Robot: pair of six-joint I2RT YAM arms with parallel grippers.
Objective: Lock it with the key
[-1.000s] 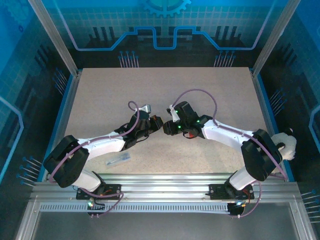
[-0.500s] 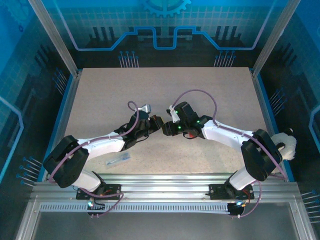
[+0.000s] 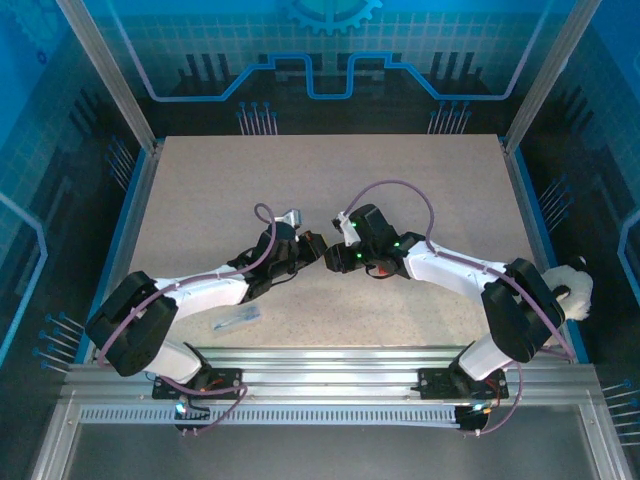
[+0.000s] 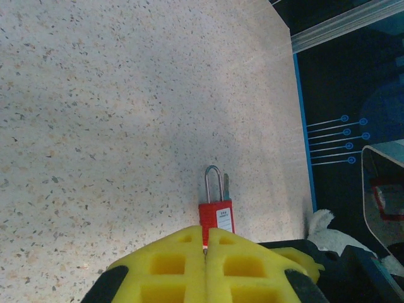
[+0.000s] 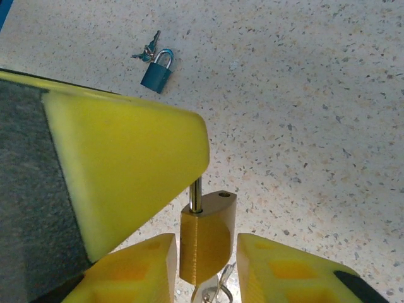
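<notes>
Since a second ago, only a slight shift of both arms is being seen. The left end effector (image 4: 206, 232) is being kept pressed together, a red padlock (image 4: 216, 214) just beyond its tips. The right end effector (image 5: 206, 245) is being held spread around a brass padlock (image 5: 208, 227). The key (image 5: 155, 72) is lying on the desk (image 5: 303, 95), well apart from both.

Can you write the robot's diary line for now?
left gripper: shut | red padlock: just beyond it | right gripper: fingers astride brass padlock, grip unclear | blue padlock: on table
</notes>
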